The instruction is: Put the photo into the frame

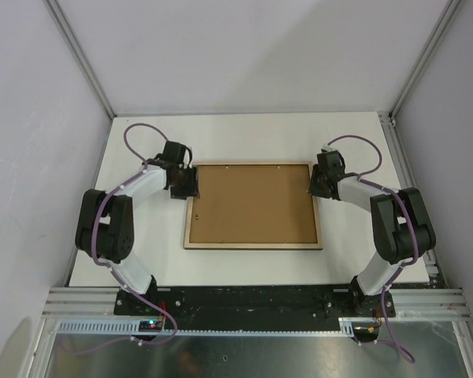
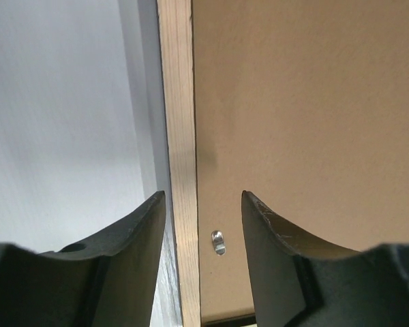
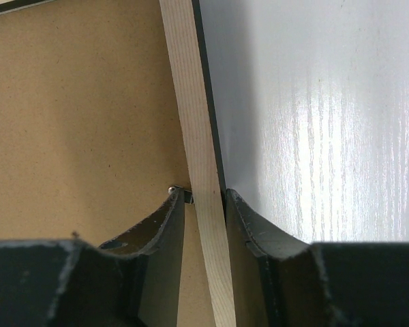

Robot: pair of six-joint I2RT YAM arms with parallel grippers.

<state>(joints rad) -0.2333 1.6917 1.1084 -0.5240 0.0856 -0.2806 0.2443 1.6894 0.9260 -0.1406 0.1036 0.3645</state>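
Closest to your left wrist lens, the left gripper (image 2: 203,199) stands with its dark jaws spread. One jaw is on each side of the pale wooden left rail of the thin rectangular picture frame (image 2: 179,102), with a gap on both sides, so it grips nothing. Read that as a straddle, placed so you can nudge or pinch the rail. On your other side, the right gripper (image 3: 204,196) has its jaws on either side of the opposite rail, not firmly pinching the picture frame. Out from the jaws, the plain brown cardboard backing board (image 2: 307,102) fills the recess, and a small silver metal tab (image 2: 218,242) sits on it just beside the left rail. The picture frame lies flat, reverse side up, on the white table (image 1: 244,134), between the two arms. You cannot see the landscape photo anywhere, and whether it lies under the backing board cannot be told.
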